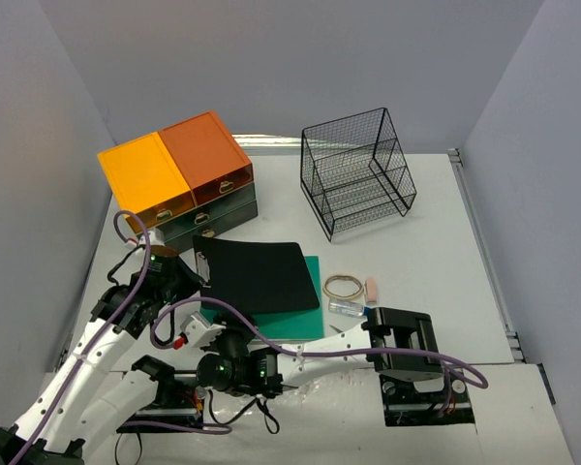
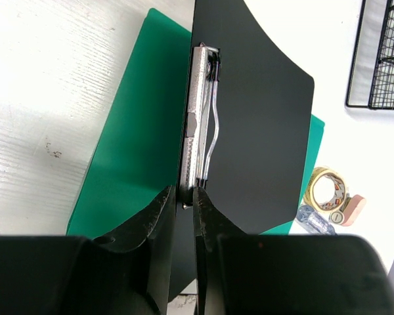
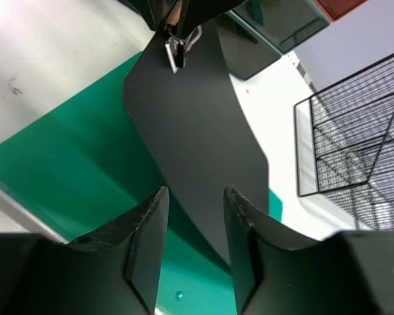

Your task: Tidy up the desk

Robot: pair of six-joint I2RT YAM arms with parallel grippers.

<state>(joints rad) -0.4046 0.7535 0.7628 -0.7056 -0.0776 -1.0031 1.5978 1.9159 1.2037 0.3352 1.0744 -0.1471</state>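
Note:
The desk (image 1: 436,242) is a white tabletop. A black clipboard (image 1: 257,274) with a metal clip (image 2: 200,118) is held up above a flat green board (image 1: 310,312). My left gripper (image 2: 184,200) is shut on the clip end of the clipboard; in the top view it (image 1: 186,271) sits at the clipboard's left edge. My right gripper (image 3: 194,197) is open at the clipboard's near edge, with the black sheet (image 3: 197,118) showing between its fingers, and nothing is gripped. In the top view the right gripper's fingers are mostly hidden by its wrist.
An orange-and-yellow-topped dark drawer unit (image 1: 179,174) stands at the back left. A black wire basket (image 1: 358,174) stands at the back middle. A tape roll (image 1: 343,286), a pink eraser (image 1: 372,289) and a small clear item (image 1: 347,307) lie right of the green board.

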